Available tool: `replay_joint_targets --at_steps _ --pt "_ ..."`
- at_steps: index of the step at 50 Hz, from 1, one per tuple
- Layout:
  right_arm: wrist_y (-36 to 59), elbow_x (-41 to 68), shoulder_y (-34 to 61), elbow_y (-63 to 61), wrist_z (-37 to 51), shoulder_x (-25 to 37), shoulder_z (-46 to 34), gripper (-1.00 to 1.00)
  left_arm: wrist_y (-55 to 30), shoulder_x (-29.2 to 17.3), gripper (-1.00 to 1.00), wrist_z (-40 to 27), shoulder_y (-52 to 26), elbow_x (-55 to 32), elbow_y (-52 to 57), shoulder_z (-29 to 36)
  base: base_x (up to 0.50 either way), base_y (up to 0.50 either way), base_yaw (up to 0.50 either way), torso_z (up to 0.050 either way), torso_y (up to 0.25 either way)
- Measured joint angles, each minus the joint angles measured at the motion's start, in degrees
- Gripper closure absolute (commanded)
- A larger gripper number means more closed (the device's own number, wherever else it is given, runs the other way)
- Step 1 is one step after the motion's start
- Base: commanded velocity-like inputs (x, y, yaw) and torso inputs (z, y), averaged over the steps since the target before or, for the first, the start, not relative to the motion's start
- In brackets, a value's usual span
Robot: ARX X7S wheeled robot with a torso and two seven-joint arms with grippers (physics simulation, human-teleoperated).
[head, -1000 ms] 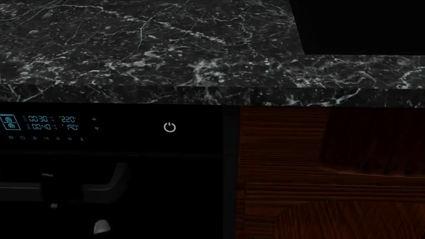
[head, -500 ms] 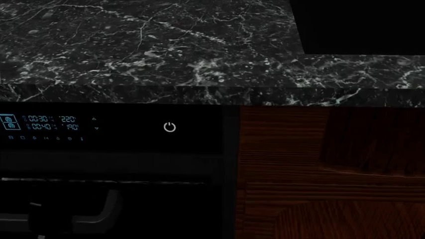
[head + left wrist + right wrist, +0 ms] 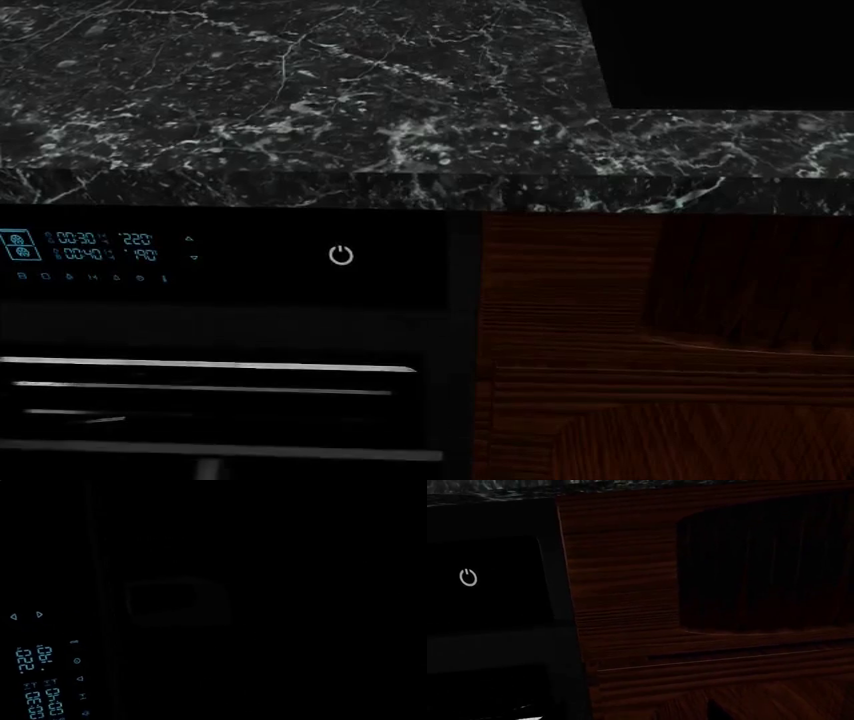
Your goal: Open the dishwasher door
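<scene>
The dishwasher's glossy black front [image 3: 267, 280] shows at lower left in the head view, with its blue-lit display [image 3: 100, 247] and white power symbol [image 3: 342, 255]. Below the panel a gap stands open with silver horizontal edges [image 3: 214, 365] inside it, and a grey band [image 3: 267, 453] that looks like the door's top edge lies lower down. The bar handle is out of view. The left wrist view is almost all black, with only the display [image 3: 40, 680] lit. The right wrist view shows the power symbol [image 3: 468, 577]. The left gripper shows in no view; the right gripper's dark fingertips show at the bottom edge of the right wrist view.
A black marble countertop [image 3: 294, 100] overhangs the appliance. A reddish-brown wood cabinet door [image 3: 667, 340] stands to the right of the dishwasher and fills most of the right wrist view [image 3: 694, 580].
The bar handle and the left gripper on it have moved down out of the head view. The door has swung outward, and the gap below the control panel has widened, baring silver edges.
</scene>
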Motion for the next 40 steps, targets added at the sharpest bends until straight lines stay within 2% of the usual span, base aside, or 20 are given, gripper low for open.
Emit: replay_joint_targets --at_steps 19,40 --pt "-0.9 0.6 -0.1 0.4 0.3 0.3 0.3 -1.00 -4.7 -1.9 1.00 -1.3 9.6 -0.6 7.7 -1.0 0.00 0.00 0.00 0.001 0.000" --pt "-1.2 1.1 -0.3 0.1 0.9 0.9 0.7 -1.00 -6.5 -2.9 1.00 -5.4 17.9 -1.3 11.1 -1.5 0.00 0.00 0.00 0.000 0.000"
